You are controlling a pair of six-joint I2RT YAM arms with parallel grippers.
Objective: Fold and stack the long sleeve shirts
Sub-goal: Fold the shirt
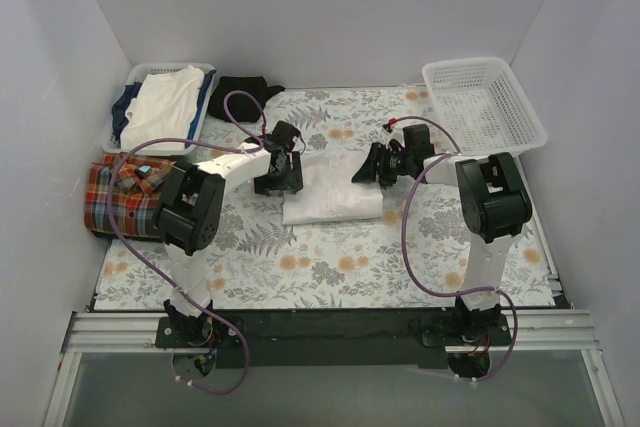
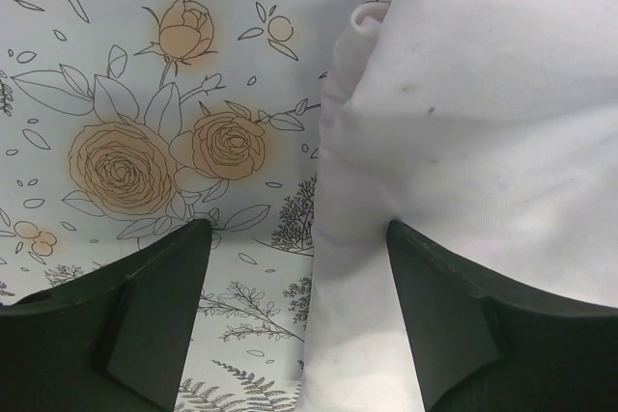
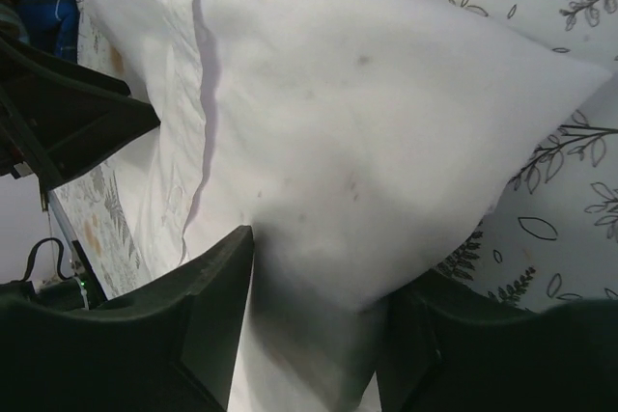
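Overhead alone, plaid shirt (image 1: 115, 197) at left — up close, left tool (image 2: 297, 229), right tool (image 3: 319, 267) wide astride white shirt (image 2: 502, 94).

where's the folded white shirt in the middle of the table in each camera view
Top external: the white shirt lies folded near the centre of the picture.
Left wrist: the white shirt fills the right half.
Right wrist: the white shirt fills the middle, one corner pointing right.
Shared landmark: the floral tablecloth under it, left of the shirt in the left wrist view, right of it in the right wrist view.
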